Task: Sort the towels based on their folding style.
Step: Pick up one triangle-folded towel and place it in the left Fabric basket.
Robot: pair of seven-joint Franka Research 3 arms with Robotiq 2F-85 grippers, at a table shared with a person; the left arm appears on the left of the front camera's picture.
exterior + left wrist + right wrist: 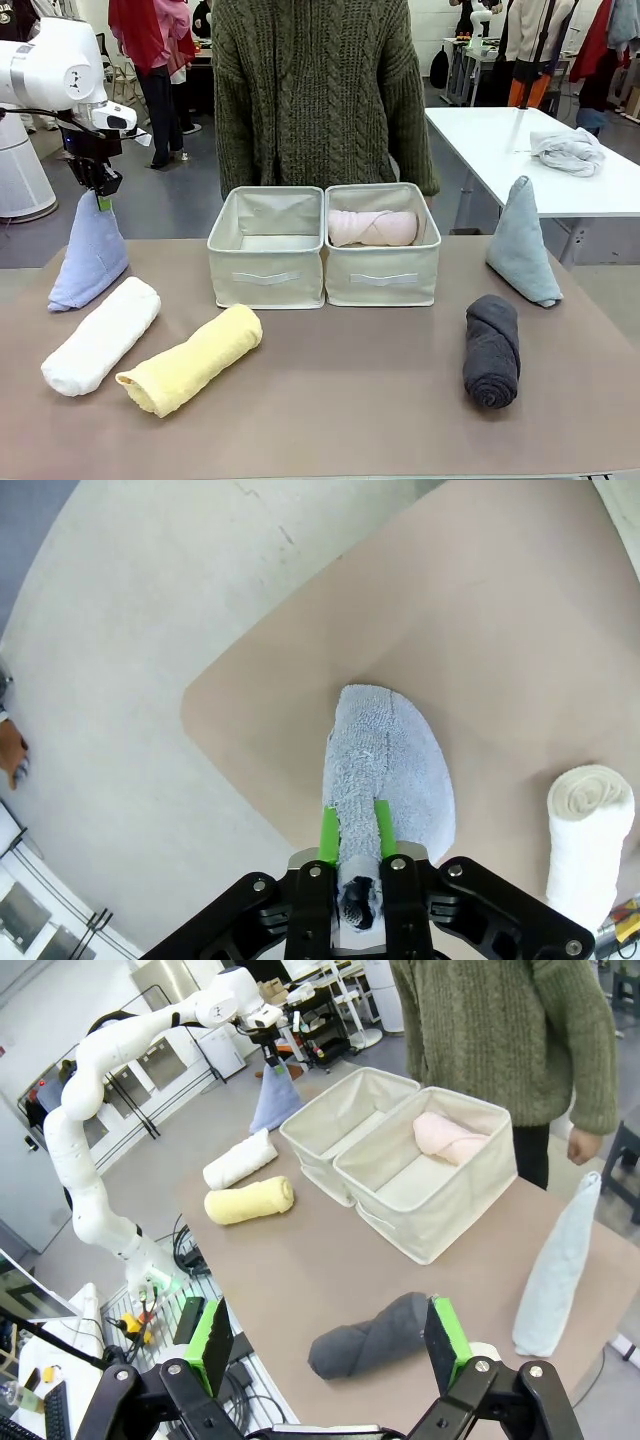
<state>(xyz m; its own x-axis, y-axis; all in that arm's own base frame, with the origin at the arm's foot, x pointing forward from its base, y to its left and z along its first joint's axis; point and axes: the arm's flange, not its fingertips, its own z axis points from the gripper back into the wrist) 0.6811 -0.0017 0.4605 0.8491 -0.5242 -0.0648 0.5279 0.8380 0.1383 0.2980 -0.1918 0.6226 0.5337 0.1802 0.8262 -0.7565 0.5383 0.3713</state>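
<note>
The left claw (103, 196) hides the tip of the lavender cone (90, 256).

Lavender-blue cone towel (90, 250) upright; white roll (100, 335) lies beside it.

A: The front camera sits at the table's (330, 400) near edge, looking down at a slant across it at the person (320, 90).
B: The left wrist looks steeply down, close over the blue towel (385, 770). The right wrist, farther back, shares the whole table with the front view.
</note>
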